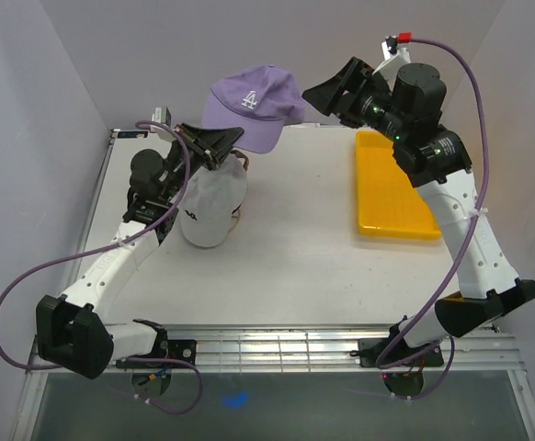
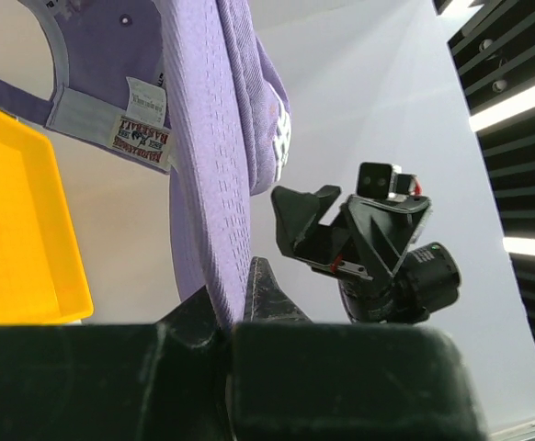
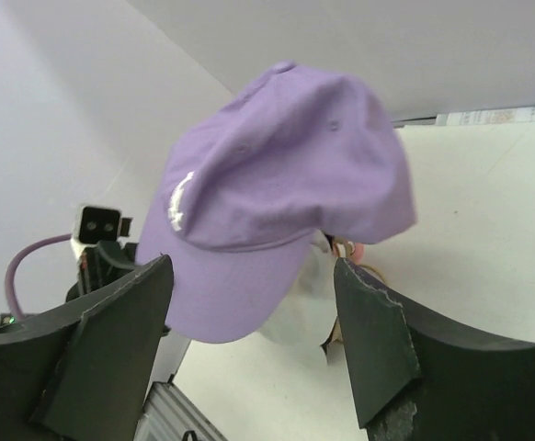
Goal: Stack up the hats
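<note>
Top: my left gripper [image 1: 217,147] raised near table's [image 1: 295,266] far edge, clamped on purple cap's [image 1: 254,101] brim. White "LA" legible. White cap [image 1: 210,209] below. My right gripper [image 1: 334,92] just beside the purple cap. Yellow tray [image 1: 392,184] toward far-right corner.
Left wrist: brim pinched between my fingers [image 2: 267,294]. Inner tag print unreadable.
Right wrist: jaws spread, cap ahead, untouched. White walls.

The soft purple fabric baseball cap [image 1: 252,101] has a white stitched logo on its front and a red-and-white label inside. The white fabric baseball cap [image 1: 210,207] shows a small dark logo. The rectangular plastic tray [image 1: 392,188] is bright yellow, the table [image 1: 295,266] off-white.
</note>
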